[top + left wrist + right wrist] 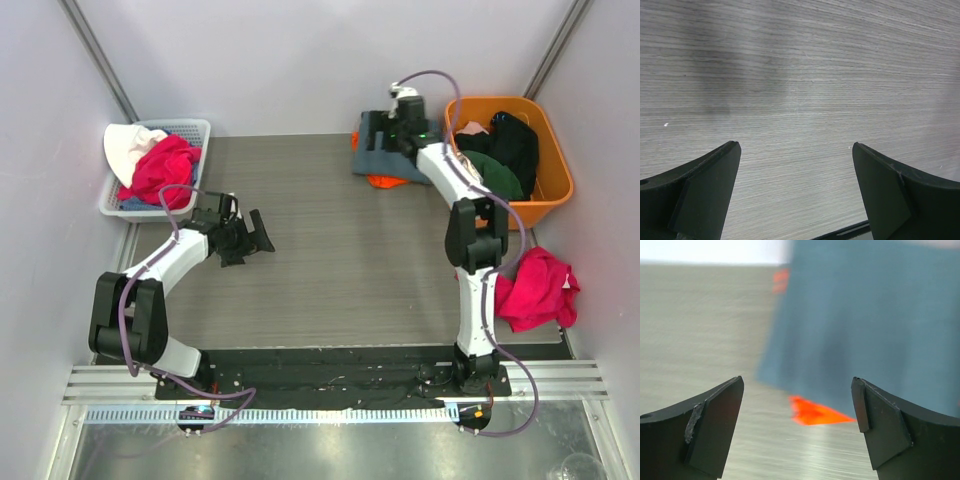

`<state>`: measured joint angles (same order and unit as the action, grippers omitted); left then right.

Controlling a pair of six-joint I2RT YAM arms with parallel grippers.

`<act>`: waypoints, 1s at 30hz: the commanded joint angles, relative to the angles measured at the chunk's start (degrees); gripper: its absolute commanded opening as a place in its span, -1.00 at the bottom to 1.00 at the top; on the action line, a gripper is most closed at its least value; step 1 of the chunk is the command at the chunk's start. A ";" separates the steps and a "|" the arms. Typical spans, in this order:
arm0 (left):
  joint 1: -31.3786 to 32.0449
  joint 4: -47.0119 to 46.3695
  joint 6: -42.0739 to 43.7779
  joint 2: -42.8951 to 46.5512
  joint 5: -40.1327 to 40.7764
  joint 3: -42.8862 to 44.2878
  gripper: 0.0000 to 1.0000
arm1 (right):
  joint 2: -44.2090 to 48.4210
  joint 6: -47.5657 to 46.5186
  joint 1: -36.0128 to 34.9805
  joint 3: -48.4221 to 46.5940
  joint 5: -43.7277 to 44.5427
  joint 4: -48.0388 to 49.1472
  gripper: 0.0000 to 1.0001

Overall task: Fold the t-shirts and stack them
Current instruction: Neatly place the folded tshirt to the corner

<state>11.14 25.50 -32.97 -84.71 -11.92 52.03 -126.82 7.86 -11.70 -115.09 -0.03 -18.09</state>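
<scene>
Slate blue-grey cotton t-shirt (378, 165), folded, lies atop bright orange t-shirt (385, 182) at counter (330, 270) 1 o'clock; stack judged done. Right pincer (796, 385) released, empty, at stack. Left pincer (795, 150) released, idle at 9 o'clock. Loose red garment (538, 290) at 4 o'clock possibly outstanding.

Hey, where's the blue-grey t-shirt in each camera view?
Top external: blue-grey t-shirt at the far side of the table, left of the orange tub.
Left wrist: not in it; only table.
Right wrist: blurred, filling the upper right.
Shared landmark: orange t-shirt peeking from under its near edge.
</scene>
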 commanded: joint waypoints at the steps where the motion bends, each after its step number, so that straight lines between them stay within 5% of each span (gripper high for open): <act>1: -0.24 -2.47 -0.52 0.68 -1.96 0.00 1.00 | -2.45 -1.09 -6.57 -2.06 4.95 1.57 0.97; 10: -0.24 -4.49 -0.95 -0.99 -4.25 -0.70 0.99 | -14.59 -3.20 -7.54 -12.61 9.34 -0.98 0.96; 14: -0.24 -8.87 -2.27 -3.35 -9.58 -0.62 0.99 | -12.23 -1.01 -7.46 -7.64 9.44 0.23 0.97; 20: 1.07 -23.10 -10.17 -14.85 -20.15 6.93 0.99 | 3.67 4.53 -7.45 8.97 11.90 5.95 0.98; 25: 5.64 -32.24 -16.41 -30.05 -24.19 23.62 0.99 | 16.15 9.79 -7.46 18.04 11.98 4.99 0.98; 30: 7.93 -51.11 -33.81 -43.78 -27.54 31.55 0.99 | 29.43 11.48 -7.46 25.79 11.72 4.12 0.98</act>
<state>17.50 -7.44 -52.53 -122.37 -33.82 79.81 -107.55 16.10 -18.92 -92.51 10.52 -15.88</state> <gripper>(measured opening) 0.996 0.987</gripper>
